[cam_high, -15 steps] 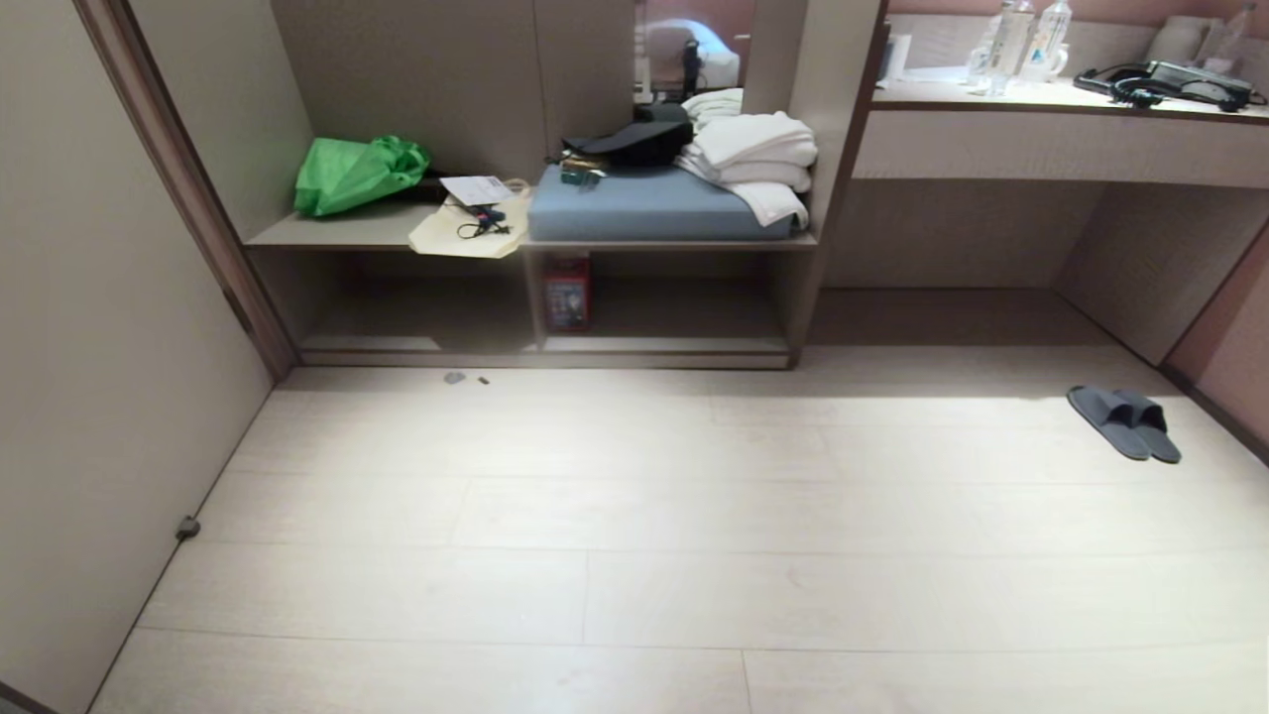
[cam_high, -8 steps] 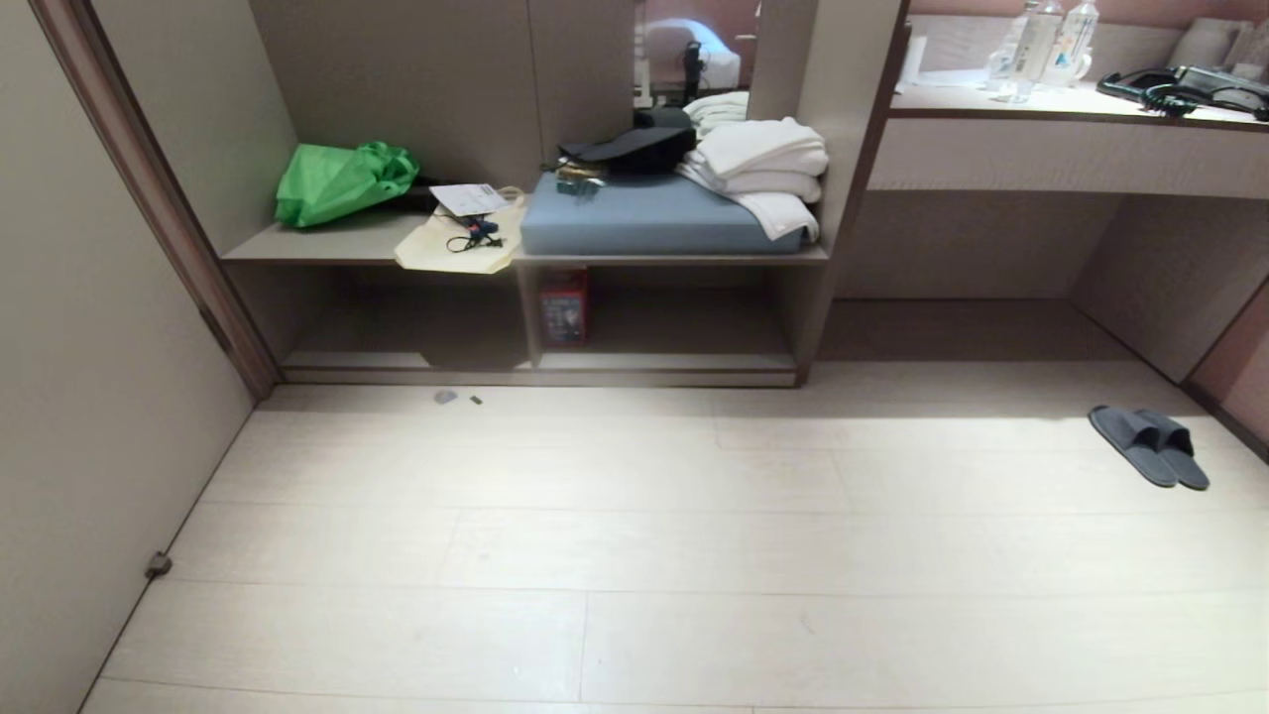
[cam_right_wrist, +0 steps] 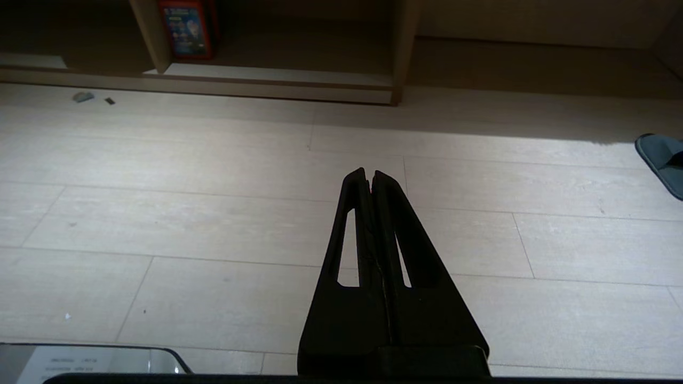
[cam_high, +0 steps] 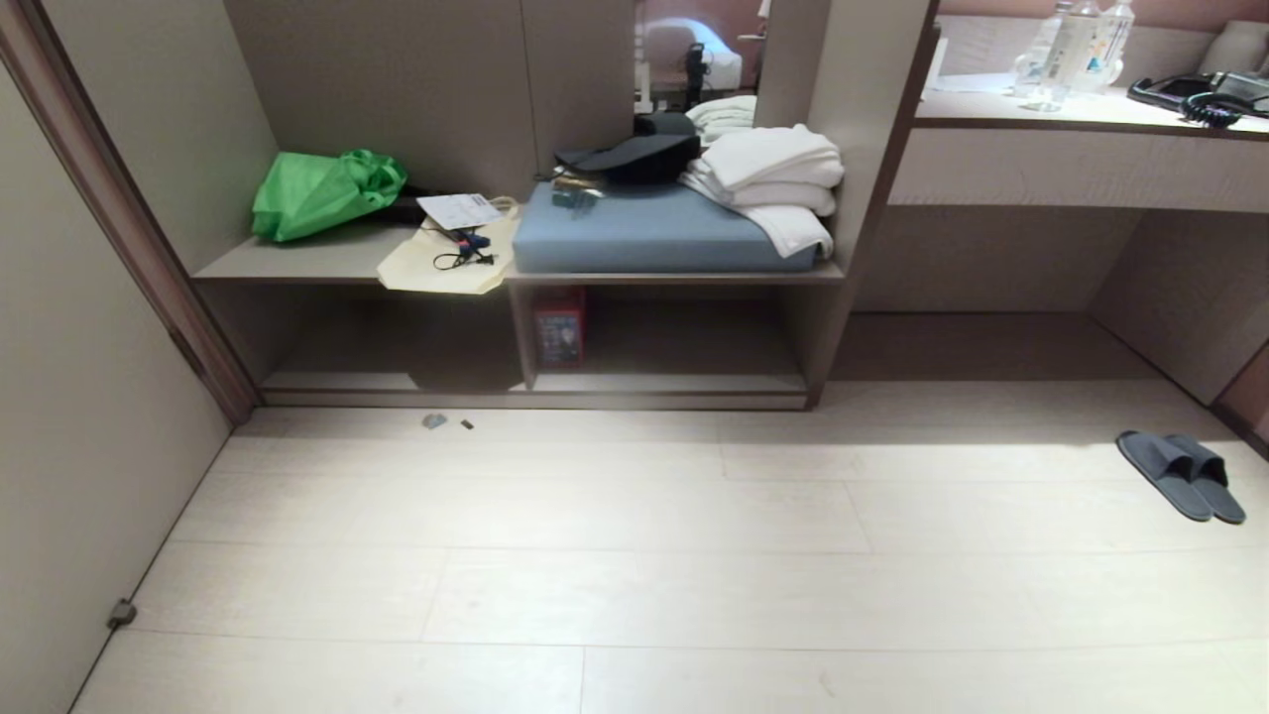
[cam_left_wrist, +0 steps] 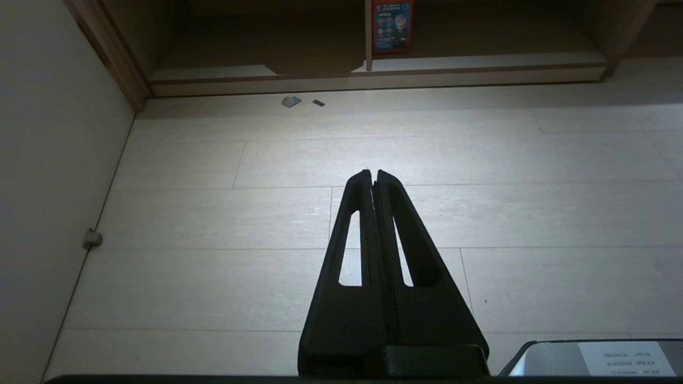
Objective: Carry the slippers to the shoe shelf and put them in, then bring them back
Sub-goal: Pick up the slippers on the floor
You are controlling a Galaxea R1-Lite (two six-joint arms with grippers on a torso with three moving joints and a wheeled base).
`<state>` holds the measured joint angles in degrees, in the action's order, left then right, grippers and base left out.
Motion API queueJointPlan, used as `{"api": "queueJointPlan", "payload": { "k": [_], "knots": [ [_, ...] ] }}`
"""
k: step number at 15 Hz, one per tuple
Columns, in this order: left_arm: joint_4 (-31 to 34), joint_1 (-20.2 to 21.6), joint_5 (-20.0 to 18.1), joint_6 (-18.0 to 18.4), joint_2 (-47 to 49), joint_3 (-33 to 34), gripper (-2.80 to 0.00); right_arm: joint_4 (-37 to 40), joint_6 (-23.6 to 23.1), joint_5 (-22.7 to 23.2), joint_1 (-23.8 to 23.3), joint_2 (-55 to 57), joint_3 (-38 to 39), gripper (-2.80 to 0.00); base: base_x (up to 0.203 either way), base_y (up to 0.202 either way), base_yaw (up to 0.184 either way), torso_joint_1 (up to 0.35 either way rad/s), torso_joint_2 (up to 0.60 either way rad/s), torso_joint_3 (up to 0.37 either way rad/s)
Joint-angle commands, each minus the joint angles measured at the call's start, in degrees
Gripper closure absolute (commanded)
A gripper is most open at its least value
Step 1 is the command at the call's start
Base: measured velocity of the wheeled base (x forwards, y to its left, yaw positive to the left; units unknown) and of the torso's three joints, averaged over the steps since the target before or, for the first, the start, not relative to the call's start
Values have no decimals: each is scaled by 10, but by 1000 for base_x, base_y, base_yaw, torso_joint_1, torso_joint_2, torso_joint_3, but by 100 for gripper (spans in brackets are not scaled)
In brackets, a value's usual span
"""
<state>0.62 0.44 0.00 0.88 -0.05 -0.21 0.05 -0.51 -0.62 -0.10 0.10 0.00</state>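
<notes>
Head view: the slippers (cam_high: 1181, 474) side by side on the pale plank floor (cam_high: 634, 555) at far right, touching each other, toes toward the camera's near right, in front of the desk recess (cam_high: 991, 288). Well apart from the shoe shelf (cam_high: 535, 342), the low wood-grain cubby at centre left, with pale base board along the bottom and an upright panel splitting it in two. Small red box (cam_high: 559, 327) standing against that panel, on the right-hand side of it. Both compartments otherwise shadowed. Two small bits of debris (cam_high: 444, 422) on the floor just in front of the base board.

On the ledge above the cubby: green bag (cam_high: 322, 191) at left, cream tote (cam_high: 446, 253) with a paper and a dark cord on it, blue cushion (cam_high: 649, 230), black cap (cam_high: 630, 156), folded white towels (cam_high: 773, 178). On the desk top at upper right: water bottles (cam_high: 1081, 45) and a black handset (cam_high: 1205, 94). Wall (cam_high: 79, 416) along the left with a small doorstop (cam_high: 121, 614) at its foot.

Neither arm visible from the head. Left wrist view: left gripper (cam_left_wrist: 373, 173) above bare floor, fingers pressed together, nothing between them, aimed toward the cubby. Right wrist view: right gripper (cam_right_wrist: 369, 172) likewise closed and empty, over the floor, one slipper's edge at the frame's border.
</notes>
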Motion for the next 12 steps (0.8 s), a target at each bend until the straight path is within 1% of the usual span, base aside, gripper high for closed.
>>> {"api": "queueJointPlan", "payload": {
  "k": [1, 12],
  "knots": [
    [0, 0, 0, 0, 0, 0, 0, 0, 0, 0, 0, 0, 0, 0, 195, 0, -3, -1, 4, 6],
    [0, 0, 0, 0, 0, 0, 0, 0, 0, 0, 0, 1, 0, 0, 195, 0, -1, 3, 3, 1]
  ]
}}
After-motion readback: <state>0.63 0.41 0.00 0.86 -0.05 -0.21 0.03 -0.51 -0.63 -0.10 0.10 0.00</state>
